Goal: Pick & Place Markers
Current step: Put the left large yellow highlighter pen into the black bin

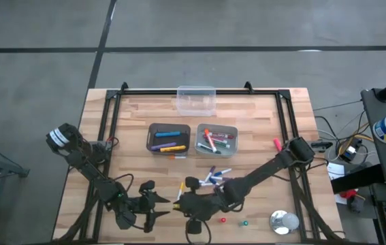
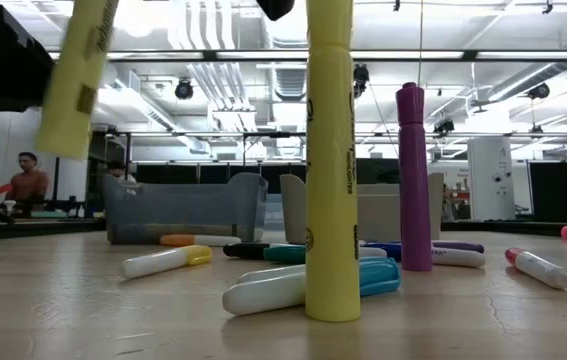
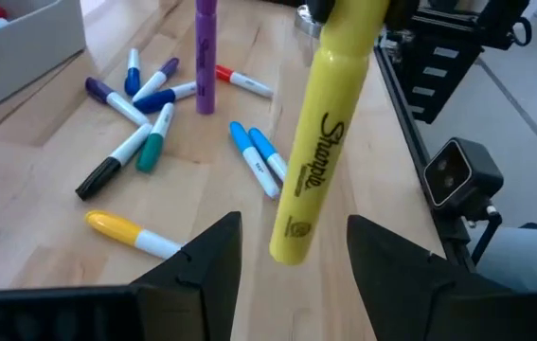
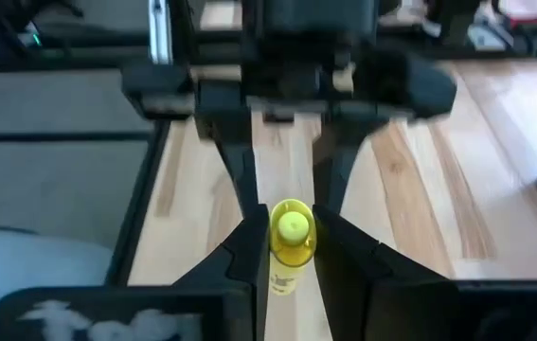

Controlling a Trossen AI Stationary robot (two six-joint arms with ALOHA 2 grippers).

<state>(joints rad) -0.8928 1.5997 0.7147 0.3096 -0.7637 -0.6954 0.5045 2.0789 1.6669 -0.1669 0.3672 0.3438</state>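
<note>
The right tool (image 4: 292,248) is clamping a tilted yellow highlighter (image 4: 291,237) above the wooden bench (image 1: 131,122), near scattered markers (image 3: 145,114). The left tool (image 3: 292,260), fingers apart, is flanking it; the left wrist and low views show its smooth barrel tilted.

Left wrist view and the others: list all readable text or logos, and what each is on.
"Sharpie", in black script down the barrel of the yellow highlighter held in the right gripper.
A small round black mark under that word: too small to read.
Dark print on the same highlighter and on the purple marker in the low view: blurred, unreadable.
Print on the small markers lying on the table: too small to read.
Nothing else is legible.
</note>
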